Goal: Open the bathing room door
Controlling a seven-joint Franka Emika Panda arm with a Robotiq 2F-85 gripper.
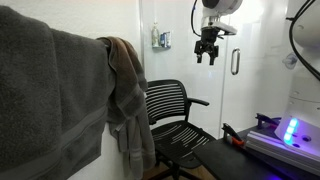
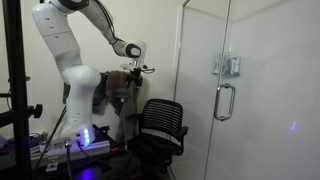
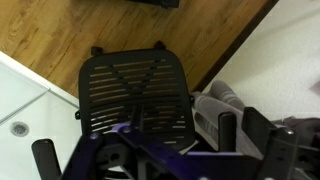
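Observation:
The bathing room door is a tall clear-glass panel in both exterior views (image 1: 232, 95) (image 2: 205, 125), and it stands shut. Its short chrome loop handle (image 1: 235, 62) (image 2: 224, 101) is at mid height. My gripper (image 1: 207, 52) (image 2: 135, 72) hangs in the air above a black mesh chair. Its fingers point down, and it is open and empty. It is well apart from the handle. The wrist view looks straight down past my gripper's fingers (image 3: 200, 142) onto the chair seat. A white floor with a drain shows at the left edge in that view.
The black mesh office chair (image 1: 172, 110) (image 2: 160, 125) (image 3: 130, 90) stands in front of the glass. Grey and brown towels (image 1: 60, 90) (image 3: 215, 105) hang beside it. A fixed glass panel carries a small bottle shelf (image 1: 161, 40) (image 2: 230, 67). There is wooden floor (image 3: 60, 30) below the chair.

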